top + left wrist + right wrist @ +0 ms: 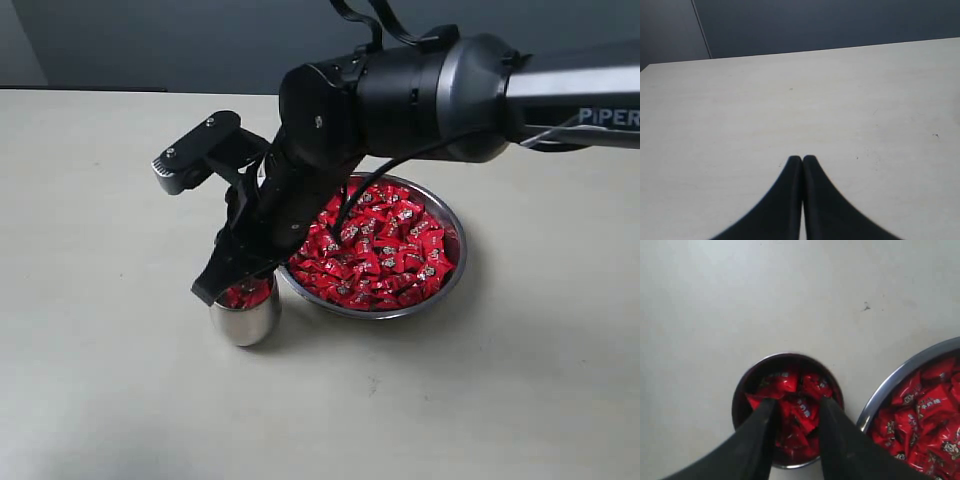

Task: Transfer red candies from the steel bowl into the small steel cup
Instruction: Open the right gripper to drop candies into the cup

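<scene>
The small rounded steel cup holds shiny red candies; the wide steel bowl beside it is heaped with them. Right gripper stands parted over the cup, and I cannot tell if it grips a candy. Left gripper is pinched closed.

The right arm reaches in from the right edge. Its black tool tilts downward, with the tips at the mouth of the small steel cup. The cup stands upright on the pale table, just beside the steel bowl. Red candies fill the bowl, and a few more show in the cup's mouth.
</scene>
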{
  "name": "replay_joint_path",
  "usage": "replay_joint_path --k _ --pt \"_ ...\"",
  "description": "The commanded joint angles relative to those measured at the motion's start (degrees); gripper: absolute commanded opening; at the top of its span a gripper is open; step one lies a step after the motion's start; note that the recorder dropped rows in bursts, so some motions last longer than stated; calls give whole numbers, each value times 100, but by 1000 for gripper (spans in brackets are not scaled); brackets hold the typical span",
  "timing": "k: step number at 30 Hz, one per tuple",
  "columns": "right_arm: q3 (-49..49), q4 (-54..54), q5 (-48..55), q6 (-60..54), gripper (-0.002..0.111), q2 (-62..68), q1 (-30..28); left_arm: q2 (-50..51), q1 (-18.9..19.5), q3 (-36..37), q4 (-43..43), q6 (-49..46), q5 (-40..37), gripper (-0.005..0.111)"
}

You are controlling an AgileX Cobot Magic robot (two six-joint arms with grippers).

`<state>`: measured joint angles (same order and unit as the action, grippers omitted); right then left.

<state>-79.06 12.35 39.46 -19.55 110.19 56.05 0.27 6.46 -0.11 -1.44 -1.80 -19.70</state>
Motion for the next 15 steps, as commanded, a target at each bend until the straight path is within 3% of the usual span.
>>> replay_joint_path --k 1,13,15 --pt "-17 -37 -75 20 30 -56 2 -27 -28 11 -11 11 55 0" --pt "-6 -25 -93 20 30 131 2 -27 -28 11 -11 11 55 0" --pt "-6 -25 -93 20 38 131 2 -27 -28 11 -11 11 55 0"
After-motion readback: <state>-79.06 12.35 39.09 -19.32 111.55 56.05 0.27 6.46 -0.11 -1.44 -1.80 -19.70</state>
